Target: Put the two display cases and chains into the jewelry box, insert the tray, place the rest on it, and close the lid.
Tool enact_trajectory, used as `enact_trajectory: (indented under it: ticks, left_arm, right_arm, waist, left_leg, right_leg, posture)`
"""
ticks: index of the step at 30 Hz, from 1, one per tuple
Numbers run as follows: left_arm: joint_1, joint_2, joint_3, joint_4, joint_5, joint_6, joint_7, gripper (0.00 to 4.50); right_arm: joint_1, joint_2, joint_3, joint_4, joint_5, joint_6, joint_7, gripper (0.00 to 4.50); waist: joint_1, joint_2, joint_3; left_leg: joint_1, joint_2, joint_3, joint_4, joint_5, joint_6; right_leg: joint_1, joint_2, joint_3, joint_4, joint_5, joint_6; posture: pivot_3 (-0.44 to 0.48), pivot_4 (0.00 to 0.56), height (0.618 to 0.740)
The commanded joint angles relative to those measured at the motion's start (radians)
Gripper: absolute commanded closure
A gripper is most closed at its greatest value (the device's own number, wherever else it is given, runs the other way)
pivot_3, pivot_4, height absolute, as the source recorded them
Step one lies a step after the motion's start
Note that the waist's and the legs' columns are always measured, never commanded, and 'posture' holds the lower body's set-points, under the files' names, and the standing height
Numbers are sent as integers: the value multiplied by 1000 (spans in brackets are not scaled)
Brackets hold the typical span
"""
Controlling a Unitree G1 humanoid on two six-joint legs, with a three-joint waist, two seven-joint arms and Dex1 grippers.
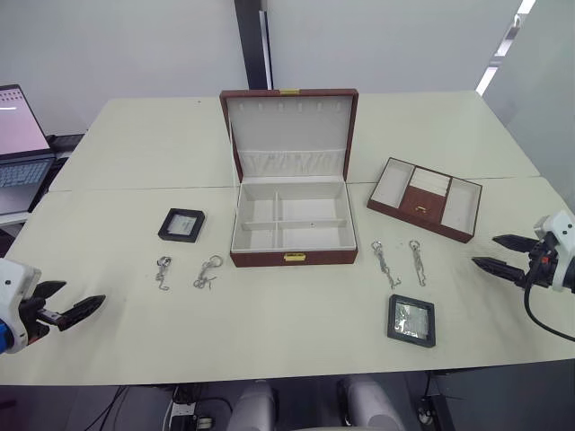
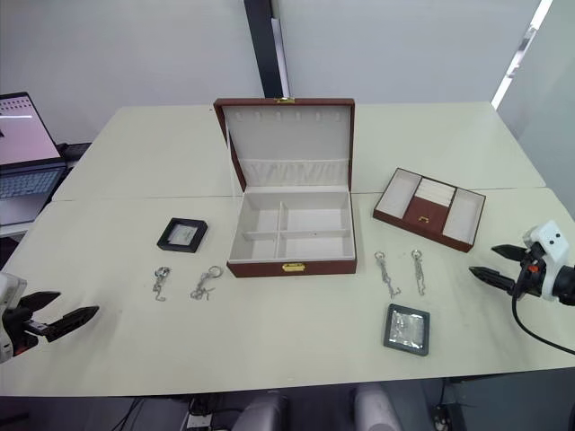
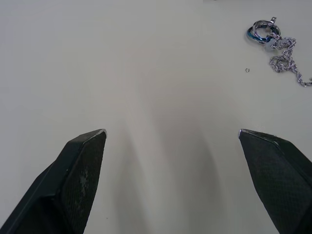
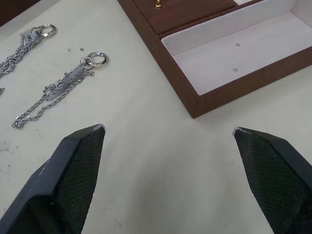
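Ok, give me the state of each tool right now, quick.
Left tool: open, holding nothing, over bare table.
Right tool: open, holding nothing, near the tray.

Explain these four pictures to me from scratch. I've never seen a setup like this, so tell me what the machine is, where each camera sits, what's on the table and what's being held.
This is a two-armed humanoid robot. The two wide pictures come from cameras on its head, looking down over a pale table. The two close-ups come from cameras on its wrists, looking out between each gripper's two black fingers.

The left gripper and right gripper both hover open near the table's edges, holding nothing.

In the middle stands an open jewelry box, its lid raised and its cream compartments empty. To the robot's right lies a smaller tray. Two display cases lie flat: one left of the box, one near the front right. Four chains lie in front: two on the left, two on the right. A laptop sits far left.
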Motion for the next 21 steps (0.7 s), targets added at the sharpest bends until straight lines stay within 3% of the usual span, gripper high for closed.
enact_trajectory:
  ticks: [1,8,13,18,21]
  left_arm:
    - [-28,-22,44,-47,-41,-17,27,0]
    - [-55,-91,30,-119,-66,-27,85,0]
    - [-98,-69,-67,-134,-27,-56,49,0]
    - [-160,-126,-90,-179,-56,-36,98,0]
    - [-121,-201,-108,-249,-55,-22,149,0]
  right_arm:
    - [-29,-7,-24,-73,48,29,31,29]
    - [-19,33,-55,-424,232,220,12,29]
    - [24,101,9,-753,334,314,-50,29]
    - [31,157,70,-941,368,339,-120,29]
    - [41,175,78,-980,386,338,-142,29]
  waist:
    - [0,0,0]
    - [2,0,0]
    - [11,0,0]
    - [20,0,0]
    - [20,-1,0]
  left_leg:
    - [0,0,0,0,0,0]
    - [0,1,-1,0,0,0]
    - [-1,1,-1,0,0,0]
    - [-1,1,-1,1,0,0]
    - [-1,1,-1,1,0,0]
  right_leg:
    - [0,0,0,0,0,0]
    - [0,0,0,0,0,0]
    - [0,0,0,0,0,0]
    - [0,-1,-1,0,0,0]
    - [0,-1,0,-1,0,0]
  posture:
    - [0,150,740]
    - [0,150,740]
    - [0,150,740]
    - [0,150,740]
    - [0,150,740]
